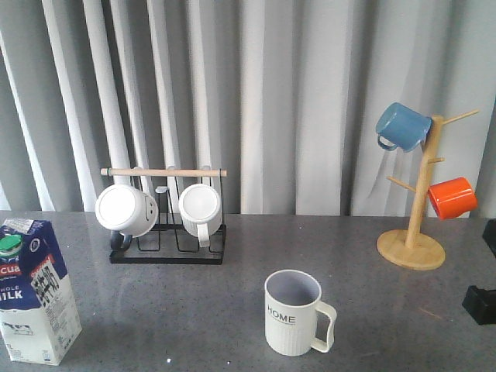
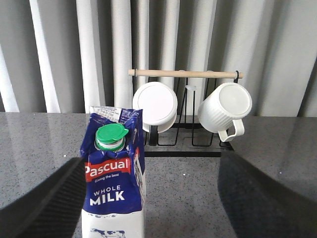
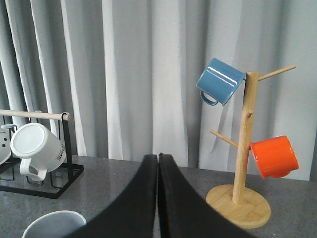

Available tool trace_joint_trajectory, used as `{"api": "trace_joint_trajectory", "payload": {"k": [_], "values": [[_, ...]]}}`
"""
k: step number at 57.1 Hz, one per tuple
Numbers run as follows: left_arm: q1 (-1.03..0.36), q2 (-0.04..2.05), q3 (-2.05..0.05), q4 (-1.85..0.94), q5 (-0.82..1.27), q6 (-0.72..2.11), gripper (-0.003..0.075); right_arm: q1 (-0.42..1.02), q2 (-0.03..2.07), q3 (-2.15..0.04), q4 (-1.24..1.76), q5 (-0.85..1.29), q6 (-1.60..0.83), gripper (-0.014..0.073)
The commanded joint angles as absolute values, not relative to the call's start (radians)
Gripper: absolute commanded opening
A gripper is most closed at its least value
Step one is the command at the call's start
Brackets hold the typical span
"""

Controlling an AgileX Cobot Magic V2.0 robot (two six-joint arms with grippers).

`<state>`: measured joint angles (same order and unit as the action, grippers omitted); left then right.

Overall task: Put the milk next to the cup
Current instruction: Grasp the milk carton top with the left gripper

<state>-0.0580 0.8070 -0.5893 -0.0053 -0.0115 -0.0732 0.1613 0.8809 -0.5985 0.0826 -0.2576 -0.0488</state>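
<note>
The milk (image 1: 32, 291), a blue-and-white carton with a green cap, stands upright at the table's front left. In the left wrist view the milk (image 2: 115, 183) sits between my left gripper's (image 2: 153, 198) wide-open fingers, close to one finger (image 2: 39, 203) and far from the other. The cup (image 1: 294, 312), a ribbed pale mug marked "HOME", stands at the front middle with its handle to the right. Its rim (image 3: 49, 224) shows in the right wrist view. My right gripper (image 3: 158, 157) is shut and empty, to the right of the cup.
A black wire rack (image 1: 167, 244) with a wooden bar holds two white mugs at the back left. A wooden mug tree (image 1: 412, 246) with a blue mug (image 1: 403, 126) and an orange mug (image 1: 453, 198) stands at the back right. Grey curtains hang behind the table.
</note>
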Motion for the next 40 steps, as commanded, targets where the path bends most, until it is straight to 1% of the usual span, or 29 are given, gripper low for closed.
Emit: {"api": "trace_joint_trajectory", "payload": {"k": [1, 8, 12, 28, 33, 40], "values": [[-0.062, 0.805, -0.624, -0.015, -0.13, -0.069, 0.0523, 0.154, 0.873, -0.628, 0.077, -0.325, -0.055, -0.0008], [-0.061, 0.832, -0.629, -0.015, -0.291, -0.061, 0.0524, 0.154, 0.873, -0.628, 0.077, -0.321, -0.055, -0.0008], [-0.061, 0.871, -0.665, -0.015, -0.315, -0.061, 0.0525, 0.154, 0.873, -0.628, 0.077, -0.321, -0.055, -0.0008], [-0.061, 1.12, -0.958, -0.014, -0.124, -0.044, 0.0524, 0.154, 0.873, -0.628, 0.077, -0.321, -0.055, -0.0008], [-0.061, 1.183, -1.011, -0.014, -0.077, -0.037, 0.0524, 0.154, 0.873, -0.628, 0.077, -0.321, -0.055, -0.0008], [-0.057, 1.24, -1.031, 0.0, -0.064, -0.037, 0.0524, 0.154, 0.873, -0.628, 0.077, -0.321, -0.055, -0.0008]]}}
